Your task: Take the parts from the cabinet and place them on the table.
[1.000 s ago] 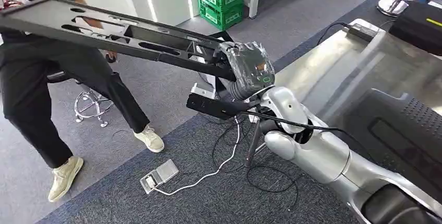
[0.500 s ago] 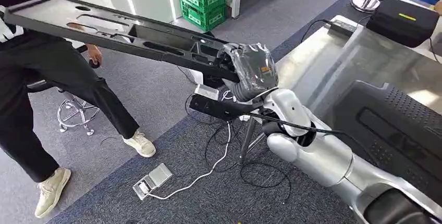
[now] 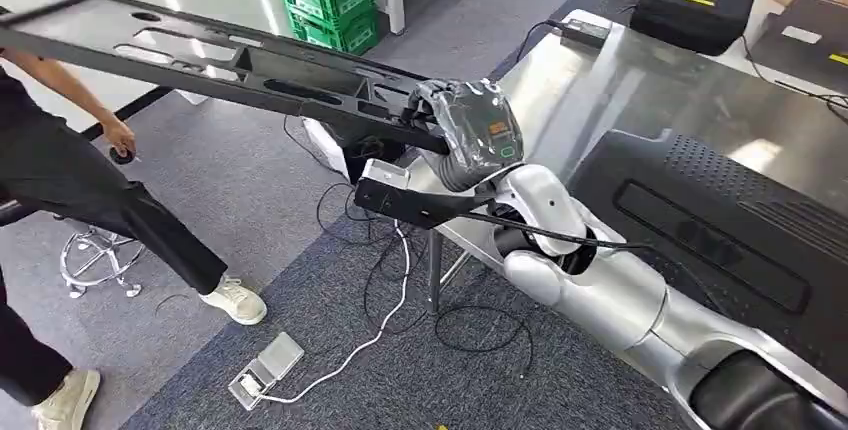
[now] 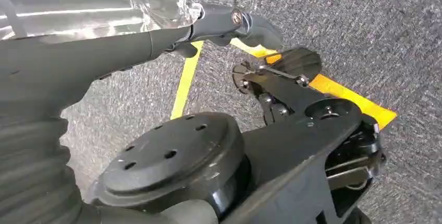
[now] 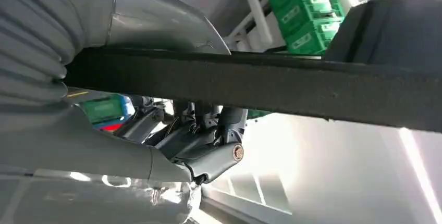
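- Right hand [image 3: 470,130] clamped on near end of long black part [image 3: 230,55], held out far-left over carpet.
- Left hand [image 4: 156,31]: fingers' state unclear.
- Steel table [image 3: 640,90] at right.

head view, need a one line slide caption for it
Right hand holds a long black part out over the carpet beside the metal table.

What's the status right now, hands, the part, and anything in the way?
Right hand grips long black part, held out over carpet, short of table. Left hand holds nothing. Person stands under part's far end.
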Robot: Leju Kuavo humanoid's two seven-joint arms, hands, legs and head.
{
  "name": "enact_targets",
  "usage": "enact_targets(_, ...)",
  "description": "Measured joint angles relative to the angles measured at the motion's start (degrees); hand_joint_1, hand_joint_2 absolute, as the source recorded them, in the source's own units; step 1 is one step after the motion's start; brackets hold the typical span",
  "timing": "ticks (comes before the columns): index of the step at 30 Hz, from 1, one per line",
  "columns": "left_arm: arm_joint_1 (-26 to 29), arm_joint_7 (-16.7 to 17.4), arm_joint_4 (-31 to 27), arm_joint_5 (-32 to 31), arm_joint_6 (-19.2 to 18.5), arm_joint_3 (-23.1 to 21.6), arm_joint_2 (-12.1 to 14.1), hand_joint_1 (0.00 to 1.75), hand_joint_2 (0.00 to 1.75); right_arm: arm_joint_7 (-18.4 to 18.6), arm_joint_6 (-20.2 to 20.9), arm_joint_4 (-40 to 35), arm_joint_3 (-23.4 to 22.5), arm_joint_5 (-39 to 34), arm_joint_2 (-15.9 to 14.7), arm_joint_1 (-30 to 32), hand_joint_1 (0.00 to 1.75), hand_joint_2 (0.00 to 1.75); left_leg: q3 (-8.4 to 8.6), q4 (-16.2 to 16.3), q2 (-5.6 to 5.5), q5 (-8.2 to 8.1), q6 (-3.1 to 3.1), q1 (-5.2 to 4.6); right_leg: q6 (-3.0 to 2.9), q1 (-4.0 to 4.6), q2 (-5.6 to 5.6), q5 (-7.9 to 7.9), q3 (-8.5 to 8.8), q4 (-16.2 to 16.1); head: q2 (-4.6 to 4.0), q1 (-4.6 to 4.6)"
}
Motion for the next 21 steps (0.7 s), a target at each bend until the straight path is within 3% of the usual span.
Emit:
enact_targets(1, -0.07, 0.00, 0.00, 0.00, 0.00, 0.00, 0.00, 0.00, 1.75, 0.00, 0.00, 0.00, 0.00, 0.00, 0.00, 0.00, 1.75, 1.75, 2.07, -4.73, -0.23, 2.76, 0.34, -0.11, 0.01, 0.03, 0.53, 0.00, 0.08, 0.06, 0.00, -0.17)
enact_targets(2, -0.14, 0.00, 0.00, 0.00, 0.00, 0.00, 0.00, 0.00, 1.75, 0.00, 0.00, 0.00, -0.02, 0.00, 0.07, -0.01, 1.75, 1.75, 4.48, -10.13, -1.21, 5.44, 0.70, -0.16, 0.03, 0.01, 0.98, -0.01, 0.17, 0.08, 0.00, -0.33)
enact_targets(3, -0.12, 0.00, 0.00, 0.00, 0.00, 0.00, 0.02, 0.00, 1.75, 0.00, 0.00, 0.00, -0.02, 0.00, 0.07, -0.03, 1.75, 1.75, 5.66, -13.53, -3.18, 6.10, 1.04, -0.13, 0.10, -0.09, 1.22, 0.01, 0.08, 0.08, 0.00, -0.48)
enact_targets(4, -0.15, 0.00, 0.00, 0.00, 0.00, 0.00, 0.02, 0.00, 1.75, 0.00, 0.00, 0.00, -0.02, 0.00, 0.07, 0.00, 1.75, 1.75, 6.03, -14.71, -2.92, 5.93, 1.10, -0.19, 0.35, 0.19, 1.90, -0.07, -0.24, 0.38, 0.00, -0.50)
enact_targets(7, -0.17, 0.00, 0.00, 0.00, 0.00, 0.00, 0.02, 0.00, 1.75, 0.00, 0.00, 0.00, -0.02, 0.00, 0.07, -0.01, 1.75, 1.75, 6.11, -14.74, -1.85, 6.04, 1.79, -0.75, 1.46, -0.35, 2.75, 0.21, -0.35, 0.02, 0.00, -0.46)
enact_targets(8, -0.27, 0.00, 0.00, 0.00, 0.00, 0.00, 0.00, 0.00, 1.75, 0.00, 0.00, 0.00, -0.06, 0.02, 0.04, 0.03, 1.75, 1.75, 6.54, -15.72, -1.23, 6.49, 2.28, -0.11, 1.73, -0.13, 2.39, -0.13, -0.49, 0.42, 0.00, -0.44)
enact_targets(9, -0.33, 0.00, 0.00, 0.00, 0.00, 0.00, 0.00, 0.00, 1.75, 0.00, -0.02, 0.00, -0.06, 0.04, 0.04, -0.04, 1.75, 1.75, 6.79, -16.05, -0.91, 6.67, 2.52, -0.29, 1.95, -0.01, 0.26, -1.07, -0.90, 1.68, 0.00, -0.14)
enact_targets(10, -0.34, 0.00, 0.00, 0.02, 0.00, 0.00, 0.02, 0.00, 1.75, 0.00, -0.02, 0.00, -0.09, 0.07, 0.04, -0.13, 1.75, 1.75, 6.85, -16.12, -0.58, 6.71, 2.83, -0.32, 2.13, -0.11, -1.09, -3.14, -2.44, 4.92, 0.00, 0.52)
enact_targets(12, -0.19, 0.00, 0.00, 0.13, 0.00, 0.00, 0.02, 0.00, 1.75, 0.00, -0.02, 0.06, -0.09, 0.11, 0.09, -0.05, 1.75, 1.75, 6.83, -16.10, 0.33, 6.61, 2.96, -0.46, 2.62, -0.49, -2.03, -7.18, -6.97, 14.20, 0.00, 1.00)
enact_targets(13, -0.17, 0.00, 0.00, 0.15, 0.00, 0.00, 0.02, 0.00, 1.75, 0.00, -0.02, 0.13, -0.09, 0.15, 0.09, 0.02, 1.75, 1.75, 6.80, -16.06, 0.73, 6.57, 2.99, -0.46, 2.81, -0.70, -2.16, -7.90, -8.63, 17.44, 0.00, 1.05)
enact_targets(14, -0.16, 0.00, 0.00, 0.17, 0.00, 0.00, 0.02, 0.00, 1.75, 0.00, -0.02, 0.22, -0.09, 0.17, 0.09, 0.12, 1.75, 1.75, 6.84, -16.03, 1.11, 6.50, 2.93, -0.43, 2.94, -0.86, -2.28, -7.29, -8.92, 17.79, 0.00, 1.20)
enact_targets(15, -0.18, 0.00, 0.00, 0.17, 0.00, 0.00, 0.02, 0.00, 1.75, 0.00, -0.02, 0.28, -0.09, 0.17, 0.07, 0.16, 1.75, 1.75, 6.90, -15.97, 1.43, 6.40, 2.87, -0.38, 3.06, -1.00, -2.41, -5.63, -7.94, 15.70, 0.00, 1.42)
enact_targets(17, -0.19, 0.00, 0.00, 0.02, 0.00, 0.00, 0.02, 0.00, 1.75, 0.00, 0.00, 0.39, -0.09, 0.17, 0.02, 0.11, 1.75, 1.75, 7.04, -15.53, 2.18, 5.95, 2.39, -0.25, 3.05, -1.13, -3.71, -0.59, -2.88, 5.44, 0.00, 2.01)
enact_targets(18, -0.22, -0.02, 0.00, -0.09, 0.00, 0.00, 0.02, 0.00, 1.75, 0.00, 0.00, 0.42, -0.11, 0.17, 0.02, 0.03, 1.75, 1.75, 7.05, -15.22, 2.52, 5.59, 1.97, -0.35, 2.98, -1.00, -5.87, -0.10, -0.89, 0.80, 0.00, 2.40)
enact_targets(19, -0.32, -0.02, 0.00, -0.09, 0.00, 0.00, 0.02, 0.00, 1.75, 0.00, 0.00, 0.39, -0.13, 0.18, 0.07, 0.00, 1.75, 1.75, 6.92, -14.79, 2.75, 5.33, 1.56, -0.75, 2.43, -0.50, -5.28, -0.18, -0.74, 0.62, 0.00, 2.51)
enact_targets(21, -0.36, -0.02, 0.00, -0.33, 0.00, 0.00, 0.02, 0.00, 1.75, 0.00, 0.07, 0.42, -0.15, 0.20, 0.02, -0.03, 1.75, 1.75, 7.19, -14.95, 3.37, 5.18, 1.11, -0.72, 1.80, -0.49, -4.25, -0.29, -0.87, 0.72, 0.00, 1.73)
